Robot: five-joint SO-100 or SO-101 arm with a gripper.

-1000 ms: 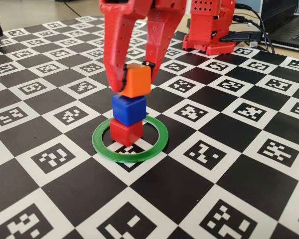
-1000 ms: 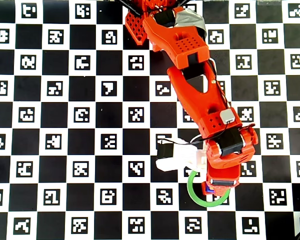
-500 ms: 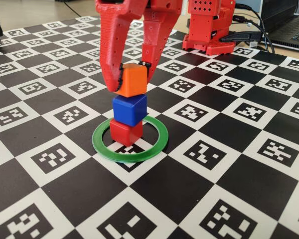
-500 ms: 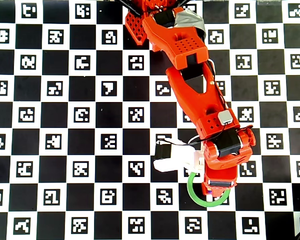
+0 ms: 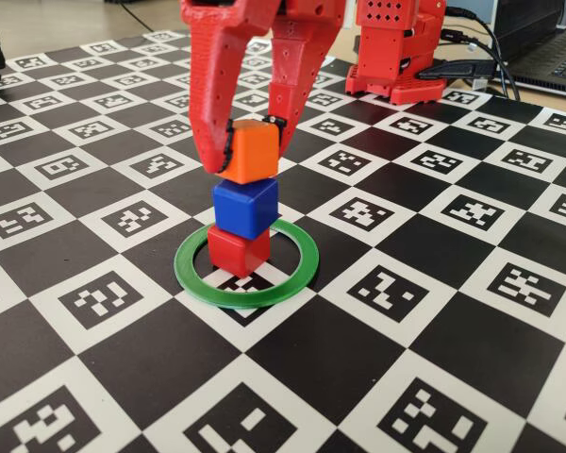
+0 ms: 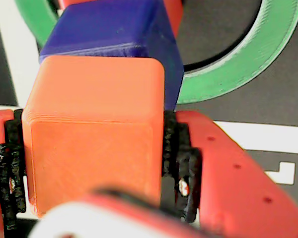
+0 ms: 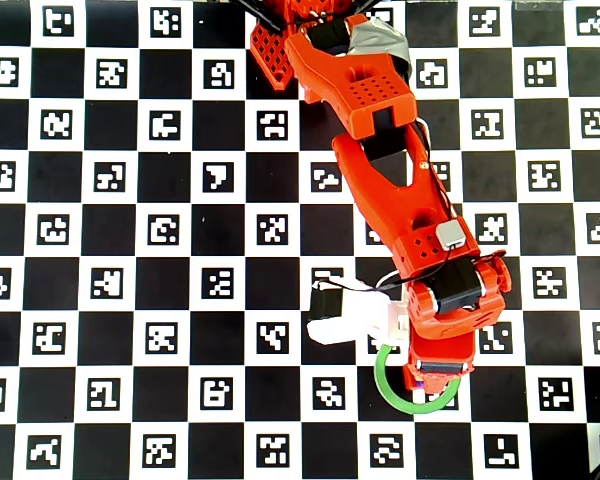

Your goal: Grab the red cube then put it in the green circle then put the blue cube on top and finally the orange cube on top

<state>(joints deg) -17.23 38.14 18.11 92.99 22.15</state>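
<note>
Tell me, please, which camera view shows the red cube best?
The fixed view: the red cube stands in plain sight inside the green circle, under the blue cube. The wrist view shows only slivers of red behind the blue cube. In the overhead view the arm hides it completely.

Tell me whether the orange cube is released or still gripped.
Gripped. In the wrist view both fingers press the orange cube sides; it sits atop the blue cube.
</note>
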